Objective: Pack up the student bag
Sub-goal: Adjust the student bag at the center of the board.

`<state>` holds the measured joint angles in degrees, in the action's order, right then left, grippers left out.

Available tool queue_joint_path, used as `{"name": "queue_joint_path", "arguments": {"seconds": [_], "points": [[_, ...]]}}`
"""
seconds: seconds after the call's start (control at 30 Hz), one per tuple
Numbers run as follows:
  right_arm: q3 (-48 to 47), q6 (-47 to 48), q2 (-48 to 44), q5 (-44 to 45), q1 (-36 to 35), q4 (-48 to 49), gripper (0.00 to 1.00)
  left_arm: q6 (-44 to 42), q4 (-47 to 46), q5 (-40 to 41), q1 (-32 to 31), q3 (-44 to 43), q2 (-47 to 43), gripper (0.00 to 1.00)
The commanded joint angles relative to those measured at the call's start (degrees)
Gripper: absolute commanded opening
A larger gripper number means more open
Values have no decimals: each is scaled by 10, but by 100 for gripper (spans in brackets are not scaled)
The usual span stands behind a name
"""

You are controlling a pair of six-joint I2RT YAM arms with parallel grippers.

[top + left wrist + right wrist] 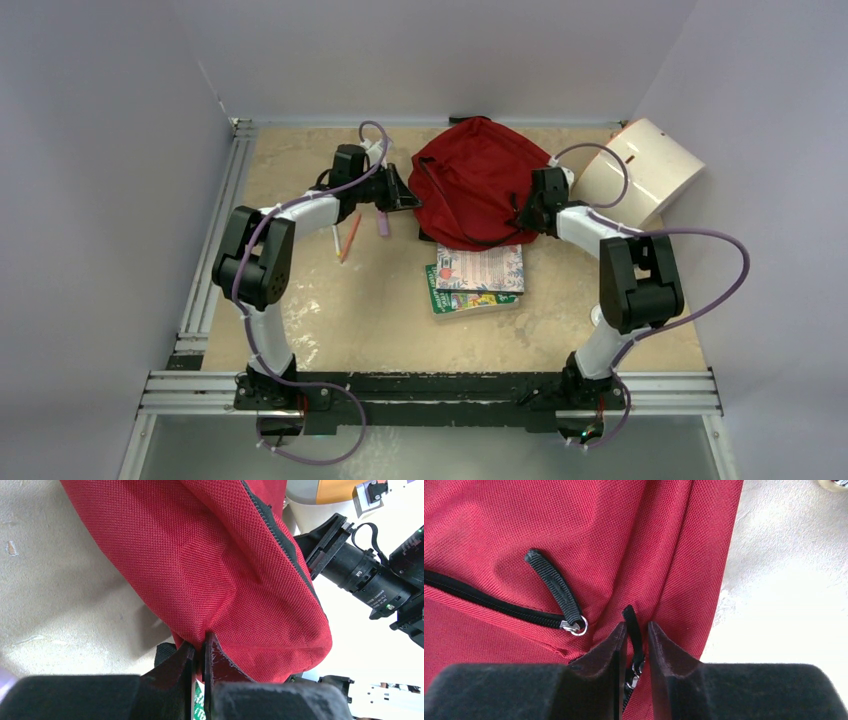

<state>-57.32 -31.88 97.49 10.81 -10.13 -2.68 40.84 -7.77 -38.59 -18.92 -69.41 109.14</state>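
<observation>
Near side: both arm bases on the rail, table (380, 310) bare wood in front of them.
Mid-table: two books (478, 270) stacked, the green one underneath and sticking out at the near-left. To the left of them lie an orange pencil (350, 237) and a purple marker (383, 222), close together.
Beyond that is the student bag (470, 190), slumped at far centre. Its near edge meets the far edge of the books and there's an arm on each side.
Left gripper (202, 647) is on the bag's left edge, fingers pressed together on a ridge of red fabric, so it's clamped on the bag.
Right gripper (638, 625) is on the bag's right side, jaws slightly apart and straddling a black zipper pull (633, 630). The pull sits against one finger with a sliver of gap to the other, so it's not clamped. A second pull (556, 587) with a metal ring lies just left of it.
Far right: white cylinder box (650, 165) on its side, near the bag (can't tell if they touch).
</observation>
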Motion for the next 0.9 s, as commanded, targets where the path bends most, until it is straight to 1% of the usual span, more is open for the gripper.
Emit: {"name": "queue_joint_path", "arguments": {"seconds": [0.0, 0.1, 0.2, 0.6, 0.7, 0.87], "points": [[-27, 12, -4, 13, 2, 12, 20, -13, -13, -16, -8, 3, -24, 0], [-27, 16, -19, 22, 2, 8, 9, -13, -13, -14, -8, 5, -25, 0], [-30, 20, -44, 30, 2, -2, 0, -11, -14, -14, -8, 4, -24, 0], [-50, 42, -119, 14, 2, -65, 0, -8, -15, -13, -10, 2, -23, 0], [-55, 43, -134, -3, 2, -76, 0, -6, -16, -14, -11, 2, -21, 0], [-52, 39, -156, -58, 2, -56, 0, -12, -7, -11, -11, -9, -19, 1]]}}
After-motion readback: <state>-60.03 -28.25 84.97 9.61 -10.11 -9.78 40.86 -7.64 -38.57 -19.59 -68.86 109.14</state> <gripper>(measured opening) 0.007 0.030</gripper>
